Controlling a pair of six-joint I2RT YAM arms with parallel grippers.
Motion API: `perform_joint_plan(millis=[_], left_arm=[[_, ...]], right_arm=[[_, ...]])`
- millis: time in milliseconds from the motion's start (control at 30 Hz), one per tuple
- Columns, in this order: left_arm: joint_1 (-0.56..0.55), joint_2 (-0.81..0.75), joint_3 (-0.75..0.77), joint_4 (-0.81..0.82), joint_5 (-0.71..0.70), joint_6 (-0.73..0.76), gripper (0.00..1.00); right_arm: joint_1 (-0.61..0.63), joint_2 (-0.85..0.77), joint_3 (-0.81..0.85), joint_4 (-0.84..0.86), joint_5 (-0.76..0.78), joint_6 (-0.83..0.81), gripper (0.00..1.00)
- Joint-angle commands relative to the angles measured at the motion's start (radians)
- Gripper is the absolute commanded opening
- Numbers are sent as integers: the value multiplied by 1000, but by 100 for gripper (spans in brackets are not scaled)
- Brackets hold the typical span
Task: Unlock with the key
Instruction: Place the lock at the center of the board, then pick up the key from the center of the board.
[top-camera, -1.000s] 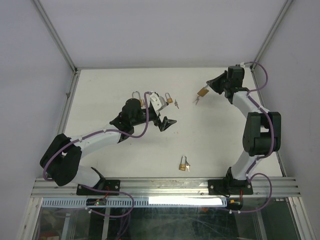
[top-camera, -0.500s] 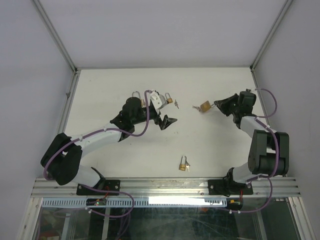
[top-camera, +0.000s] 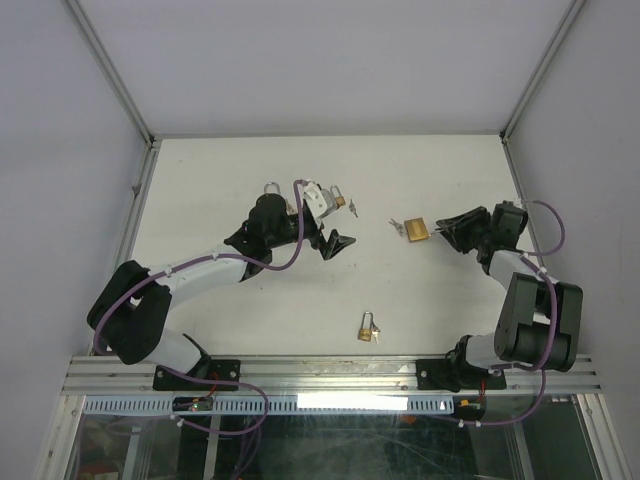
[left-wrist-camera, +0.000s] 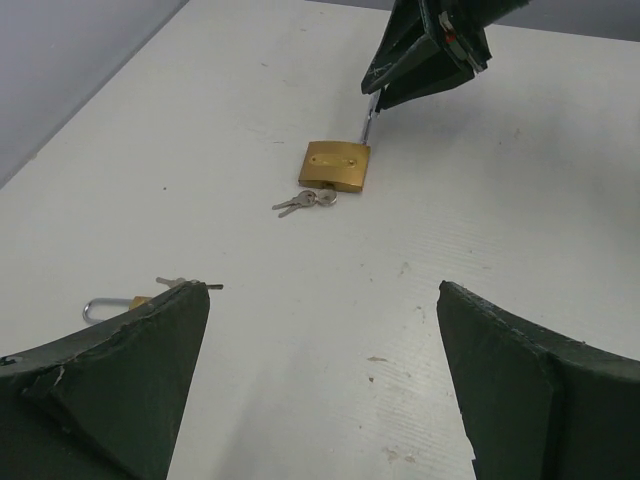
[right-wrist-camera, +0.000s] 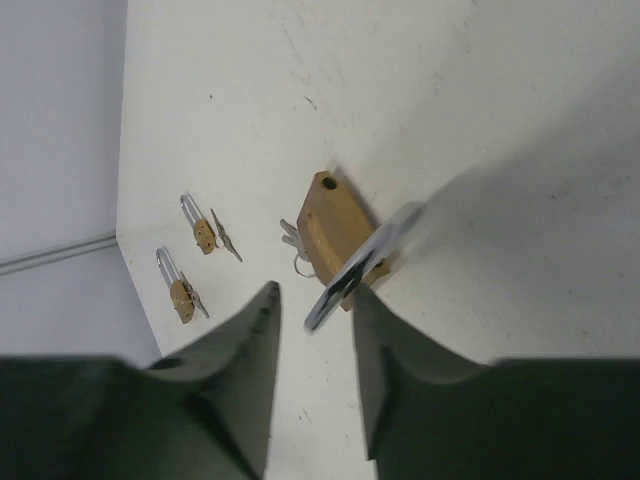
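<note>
Lowering is evident from above: the rectangular brass padlock (top-camera: 417, 229), held aloft at the far right a second ago, has been brought down onto the matte white table (top-camera: 300, 300) right of centre. Its small silver keys (top-camera: 397, 224) trail to the left, and the right gripper (top-camera: 441, 232) is just beside it. The lock is therefore judged set down ready for unlocking, key already inserted. The left gripper (top-camera: 337, 243) is kept spread wide and empty, well apart from it. Three other small brass padlocks (top-camera: 368, 328) are scattered, two by the left wrist and one near the front edge. From the left wrist, the lock body (left-wrist-camera: 336, 165) is seen lying flat and smooth-faced, thin keys (left-wrist-camera: 305, 202) at its near corner, steel shackle (left-wrist-camera: 367, 128) running up into the black right fingers. From the right wrist, the blurred polished shackle (right-wrist-camera: 360, 265) is seen between slightly parted dark fingers. It is being let go.
</note>
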Motion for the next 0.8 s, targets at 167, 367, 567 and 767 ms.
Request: perform_joint_plan(millis=[167,367,567,767], left_arm=[[13,-11,53,49,-1,-8,99],[29,8,82,38,-197,-124,99],[64,0,70,15,-356,-181,99],[166,-15,90,-95,-459,-359,99]], right_arm=[[-73,-142,96,-342,157,-99,78],[-74,-239,194,-467,408,-147,99],[66,-117,406,-422,312,-337,88],[416,287,843,-575,311,-613,89]])
